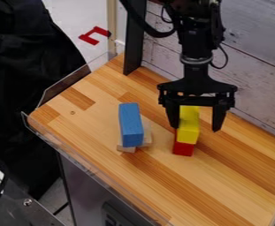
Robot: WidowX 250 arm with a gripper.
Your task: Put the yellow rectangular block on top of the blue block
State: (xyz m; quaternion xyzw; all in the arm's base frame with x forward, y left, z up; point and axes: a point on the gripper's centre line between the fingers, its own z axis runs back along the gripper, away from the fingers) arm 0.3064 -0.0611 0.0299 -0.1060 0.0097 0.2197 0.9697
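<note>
Wooden counter: open gripper at the yellow block

Dark cloth hangs beyond the counter's left corner; a whitewashed plank wall runs along its back edge. Inward from that left corner, the blue block lies flat on pale wooden pieces. To its right, farther from the clear-rimmed front edge, the yellow block rests on a red block, its length running toward the front edge. The gripper hangs there with its fingers spread wide, one to either side of the yellow block, the nearer one on the blue block's side.

The step in hand looks to be the grasp. Best to centre first, since an off-centre squeeze could shove the yellow block off its perch. Then close across its narrow width, high enough to spare the red block, and lift straight up before crossing left.
</note>
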